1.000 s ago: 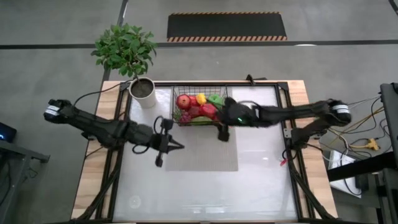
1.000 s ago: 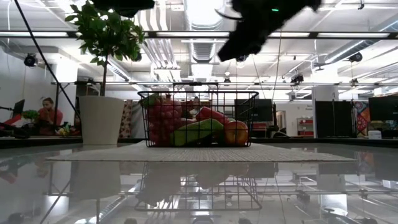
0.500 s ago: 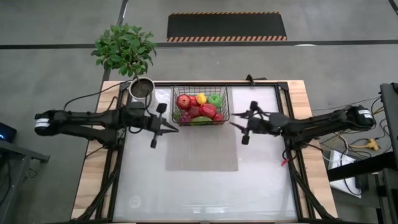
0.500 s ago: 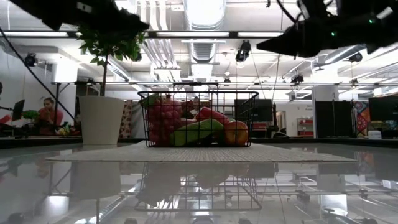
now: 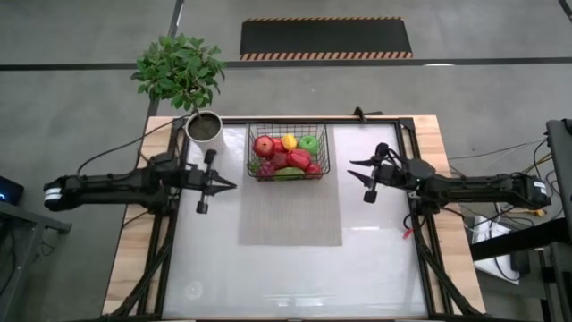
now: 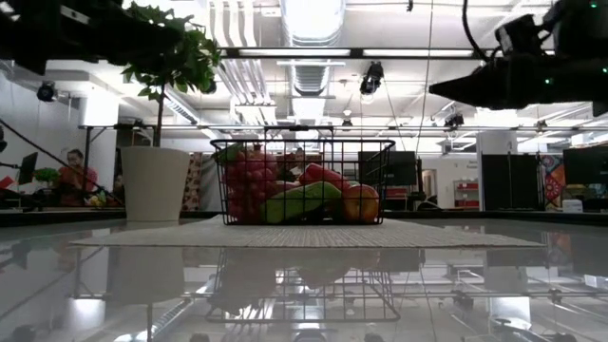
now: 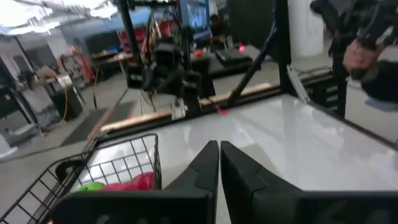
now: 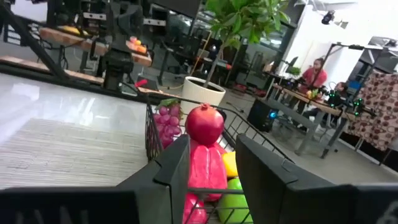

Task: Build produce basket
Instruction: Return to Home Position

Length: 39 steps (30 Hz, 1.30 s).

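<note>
The right gripper [image 8: 211,144] has its fingers parted with nothing between them. Just ahead of their tips stands the wire basket [image 8: 149,134] on a woven mat [image 5: 290,215], a pomegranate [image 8: 205,123] on top and grapes [image 8: 166,118] beside it. A white plant pot [image 8: 202,90] stands beyond. The left gripper [image 7: 219,144] is pinched closed and empty, with the basket off to one side of its tips.

Basket [image 7: 124,163] cut by frame edge (left wrist view); lower produce [image 5: 288,161] buried, unidentifiable.

The left hand [image 7: 218,147], fingers together, points past the basket [image 7: 153,163] corner.
</note>
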Tool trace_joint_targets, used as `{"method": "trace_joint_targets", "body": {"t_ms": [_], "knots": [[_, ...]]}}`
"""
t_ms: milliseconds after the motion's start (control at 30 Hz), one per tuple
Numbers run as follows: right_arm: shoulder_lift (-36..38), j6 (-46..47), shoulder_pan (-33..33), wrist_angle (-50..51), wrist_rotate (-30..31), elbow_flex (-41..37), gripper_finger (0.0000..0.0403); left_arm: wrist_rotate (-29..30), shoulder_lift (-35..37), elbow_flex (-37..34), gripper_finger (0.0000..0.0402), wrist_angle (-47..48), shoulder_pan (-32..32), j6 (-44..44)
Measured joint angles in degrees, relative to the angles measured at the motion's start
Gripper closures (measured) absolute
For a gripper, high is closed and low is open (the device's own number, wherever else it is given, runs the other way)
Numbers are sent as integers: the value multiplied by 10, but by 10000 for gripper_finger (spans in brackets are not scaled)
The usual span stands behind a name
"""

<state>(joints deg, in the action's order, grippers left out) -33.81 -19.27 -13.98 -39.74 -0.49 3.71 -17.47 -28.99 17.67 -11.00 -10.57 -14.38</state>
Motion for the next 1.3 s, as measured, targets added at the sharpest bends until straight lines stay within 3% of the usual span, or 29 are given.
{"method": "trace_joint_targets", "body": {"t_ms": [267,667,1100,1300], "knots": [[68,2,1,11,0,-30,300,2,117,-68,401,-8,0,36],[102,17,1,23,-29,-30,325,2,281,-128,401,6,0,52],[134,24,1,20,-40,-31,333,4,277,-165,401,-12,0,65],[142,118,1,39,-40,-31,333,4,267,-165,401,-10,0,65]]}}
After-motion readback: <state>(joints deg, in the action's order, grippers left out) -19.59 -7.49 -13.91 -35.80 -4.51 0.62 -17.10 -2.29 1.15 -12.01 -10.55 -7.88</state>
